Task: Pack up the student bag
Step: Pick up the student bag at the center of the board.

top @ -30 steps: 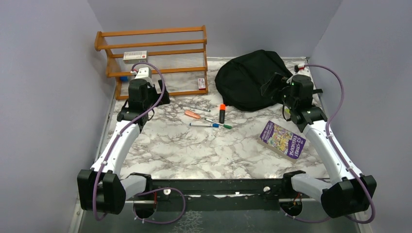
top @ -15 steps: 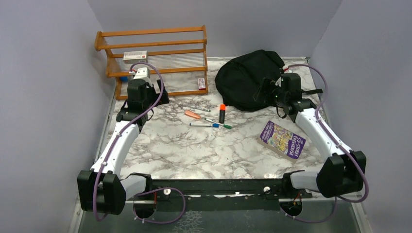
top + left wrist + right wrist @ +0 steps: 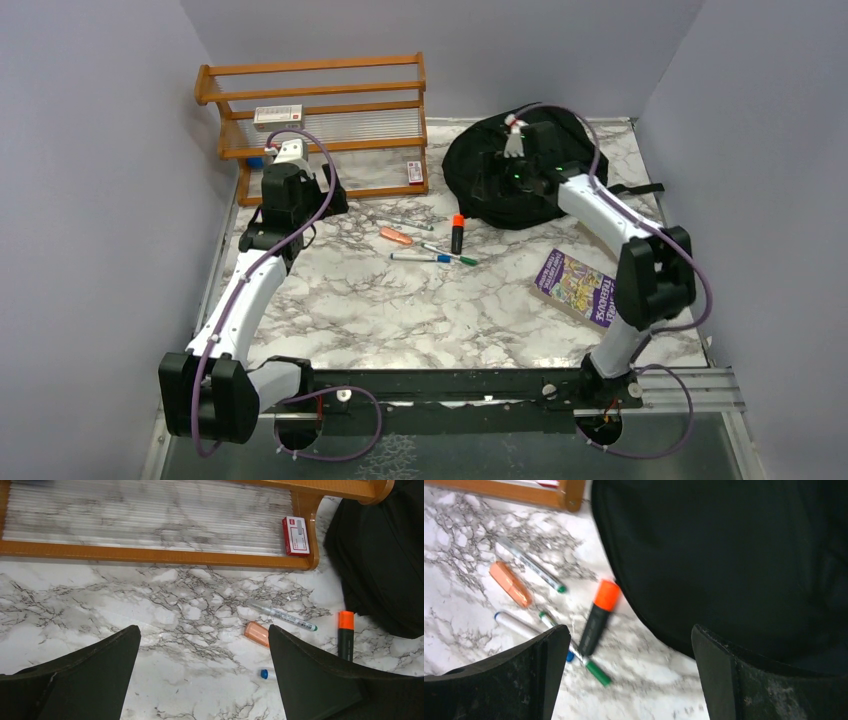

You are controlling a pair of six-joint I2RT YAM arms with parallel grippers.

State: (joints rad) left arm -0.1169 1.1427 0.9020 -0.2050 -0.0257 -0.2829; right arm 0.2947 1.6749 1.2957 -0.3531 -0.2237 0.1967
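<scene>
The student bag (image 3: 470, 165) is a rounded black fabric backpack lying at the back right of the marble table, also seen in the left wrist view (image 3: 380, 555) and the right wrist view (image 3: 734, 555). My right gripper (image 3: 498, 178) hovers over the bag's front left part, open (image 3: 629, 630), with the bag's edge, the orange-capped highlighter and the green-capped pen between its fingers. My left gripper (image 3: 335, 200) hangs open (image 3: 202, 630) above bare table in front of the wooden rack (image 3: 320, 110), holding nothing.
Left of the bag lie an orange-capped highlighter (image 3: 457, 232), a peach capsule-shaped item (image 3: 395, 236), a silver pen (image 3: 282, 616), and blue- and green-capped pens (image 3: 435, 256). A purple book (image 3: 580, 287) lies at the front right. A small red box (image 3: 295, 529) sits in the rack.
My right arm has swung left from the bag's right side to above its front left part, still open. The left arm has not moved.
</scene>
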